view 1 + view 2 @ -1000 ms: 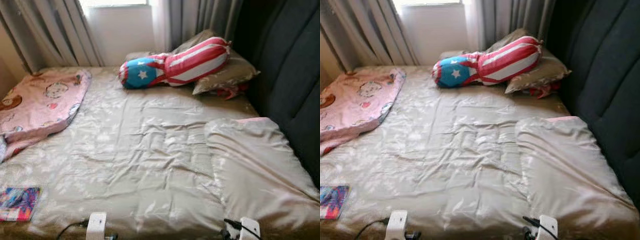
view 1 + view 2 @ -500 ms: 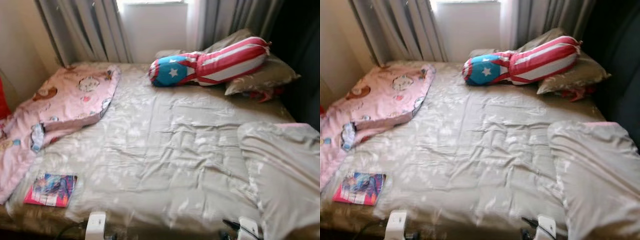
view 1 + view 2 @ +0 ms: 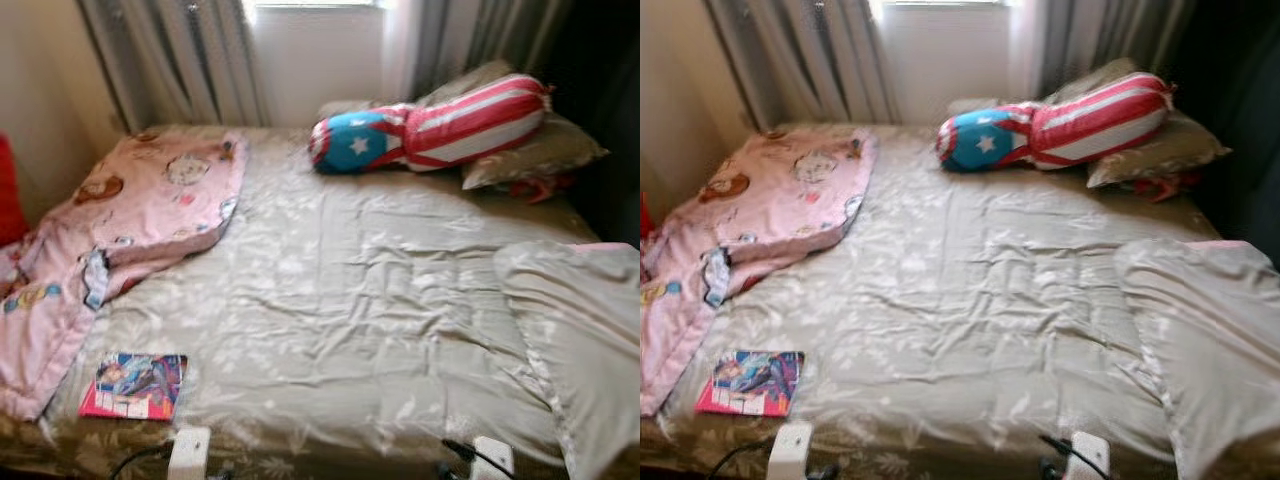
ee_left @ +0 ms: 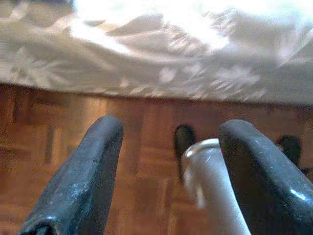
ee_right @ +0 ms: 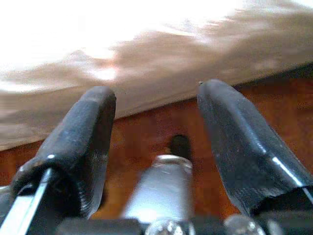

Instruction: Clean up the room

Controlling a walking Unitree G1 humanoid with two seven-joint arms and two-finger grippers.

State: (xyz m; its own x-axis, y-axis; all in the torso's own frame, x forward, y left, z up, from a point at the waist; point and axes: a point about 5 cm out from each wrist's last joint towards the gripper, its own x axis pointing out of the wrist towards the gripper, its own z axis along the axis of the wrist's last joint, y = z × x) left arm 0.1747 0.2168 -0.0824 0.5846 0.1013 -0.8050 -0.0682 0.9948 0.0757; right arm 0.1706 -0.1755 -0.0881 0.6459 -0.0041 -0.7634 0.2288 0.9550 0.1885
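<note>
A bed with a beige floral sheet [image 3: 340,290] stretches out in front of me. A pink cartoon blanket [image 3: 110,230] lies crumpled over its left side and hangs off the edge. A colourful magazine [image 3: 133,384] rests on the near left corner. A red, white and blue star bolster [image 3: 430,128] leans on beige pillows [image 3: 535,152] at the far right. A folded beige duvet [image 3: 580,330] covers the near right. My left gripper [image 4: 168,171] hangs open over the wooden floor by the bed's edge. My right gripper [image 5: 156,147] hangs open in the same way.
Grey curtains [image 3: 180,60] flank a bright window at the back. A dark padded headboard [image 3: 1250,110] stands along the right side. A red object [image 3: 8,195] shows at the far left by the wall. Wooden parquet floor [image 4: 58,137] lies below the bed's hem.
The camera has swung left: the pink blanket and the magazine have come further into view, and the headboard has slid toward the right edge. Both arms still hang low.
</note>
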